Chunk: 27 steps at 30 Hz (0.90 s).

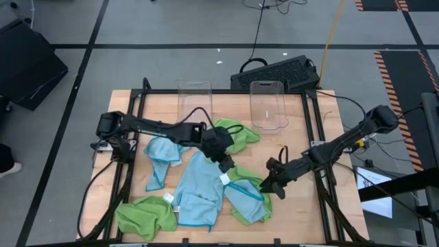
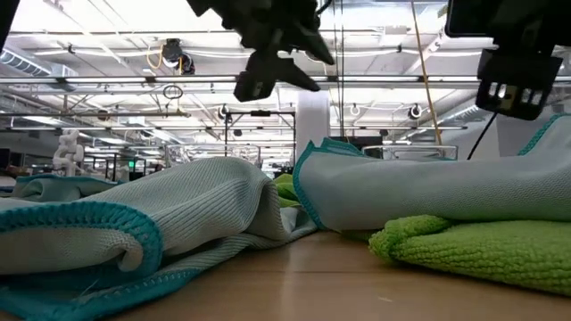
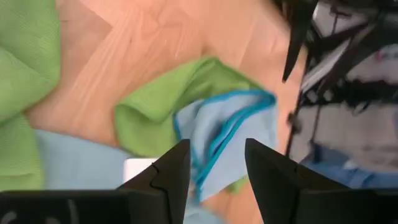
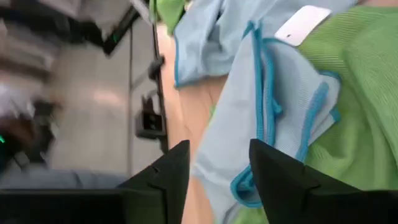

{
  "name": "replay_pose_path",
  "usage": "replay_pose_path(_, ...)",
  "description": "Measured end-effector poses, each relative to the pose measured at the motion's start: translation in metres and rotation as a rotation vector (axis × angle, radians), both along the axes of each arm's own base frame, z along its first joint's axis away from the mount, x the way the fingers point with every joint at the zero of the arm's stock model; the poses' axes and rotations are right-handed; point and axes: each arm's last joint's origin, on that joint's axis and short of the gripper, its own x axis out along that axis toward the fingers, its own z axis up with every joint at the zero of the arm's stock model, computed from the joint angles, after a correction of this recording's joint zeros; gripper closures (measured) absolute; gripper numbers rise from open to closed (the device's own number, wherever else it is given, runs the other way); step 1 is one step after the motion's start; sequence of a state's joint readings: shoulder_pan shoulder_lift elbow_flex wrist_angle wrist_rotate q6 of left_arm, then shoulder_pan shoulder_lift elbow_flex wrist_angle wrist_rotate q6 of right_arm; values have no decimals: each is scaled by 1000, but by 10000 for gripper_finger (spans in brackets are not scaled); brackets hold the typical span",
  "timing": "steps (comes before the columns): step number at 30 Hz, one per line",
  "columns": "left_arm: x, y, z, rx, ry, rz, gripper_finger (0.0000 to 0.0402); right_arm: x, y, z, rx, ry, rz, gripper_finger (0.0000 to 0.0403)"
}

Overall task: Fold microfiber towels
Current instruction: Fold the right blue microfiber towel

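Blue microfiber towel (image 1: 248, 200) — lies rumpled on a green towel (image 1: 240, 180) at the counter's (image 1: 309, 213) near right. Right pincer (image 1: 269, 185) at its edge, parted and empty; left pincer (image 1: 223, 163) likewise, above the big blue towel (image 1: 199, 189). Best: pinch one hemmed corner only — never both layers.

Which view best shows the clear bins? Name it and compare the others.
The high view: both clear bins show, the left one partly hidden by the left arm, side by side at the table's far edge. The low view shows at most a faint glimpse behind the towels; neither wrist view shows them.
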<state>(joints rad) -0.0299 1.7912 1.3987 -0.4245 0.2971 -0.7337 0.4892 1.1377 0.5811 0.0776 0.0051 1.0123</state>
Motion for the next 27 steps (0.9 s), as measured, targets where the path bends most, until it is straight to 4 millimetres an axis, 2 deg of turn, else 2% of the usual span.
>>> replay_pose_path(3, -9, -1, -2, 45, 52, -93, 247, 8, 6, 0, -91, -37, 83, 222)
replay_pose_path(8, -14, -26, -11, 192, 33, -238, 236, 12, 9, -11, -113, 22, 142, 192)
replay_pose_path(11, -13, -42, -11, 285, -30, -277, 198, 12, 10, -11, -87, 36, 146, 186)
replay_pose_path(14, -9, -52, -14, 348, -75, -271, 142, 13, 11, -10, -58, 32, 130, 188)
replay_pose_path(18, 1, -61, -31, 360, -85, -281, 90, 14, 11, -9, -59, 20, 133, 192)
replay_pose_path(22, 5, -72, -55, 347, -26, -329, 93, 13, 11, -9, -75, 12, 151, 192)
replay_pose_path(27, 4, -80, -62, 359, 3, -335, 131, 11, 15, -7, -61, 6, 158, 192)
